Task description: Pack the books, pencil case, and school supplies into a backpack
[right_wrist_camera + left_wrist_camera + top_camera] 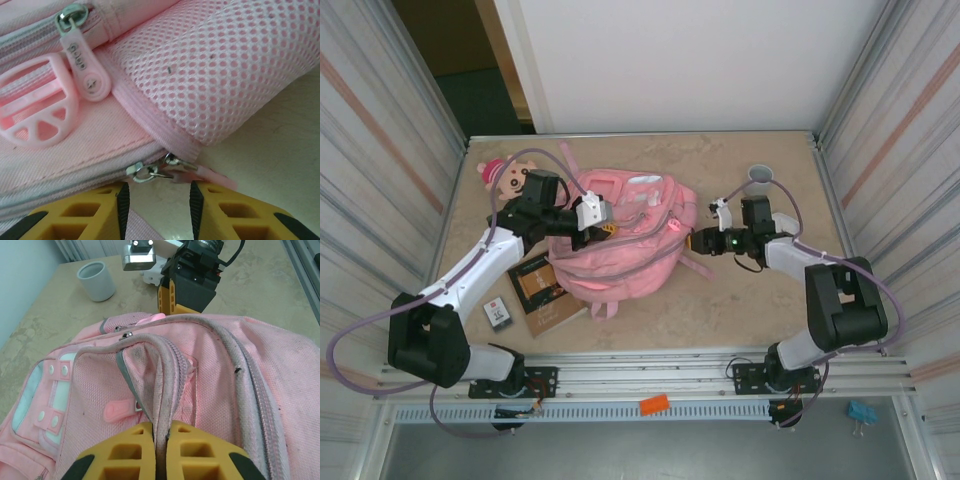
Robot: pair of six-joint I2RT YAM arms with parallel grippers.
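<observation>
A: Yellow fingers (125,455) of the left gripper (161,432) sit closest in its wrist view, pinched tight on the backpack (235,370), right on its raised zip edge. Why hold there?

B: Prob. to lift that flap & keep the fabric taut so the zip can run. From above, the bag lies mid-table w/ that arm reaching in at its upper-left.

A: And the right gripper (157,192)?

B: Jaws parted, narrowish gap, nothing clamped. Zip pull (150,172) sits just past the tips, low on the bag's right side under the mesh pocket (215,65). Looks lined up to grab it, IMO.

A: Stuff to pack?

B: Book (542,290) flat on the table, touching the bag's near-left side; small black-and-white card (498,312) just beside it. Both outside the bag.

A: So step = opening the main compartment?

B: Yep, very early. Risk: pull's small & lies flat, so the tips could miss it.
</observation>
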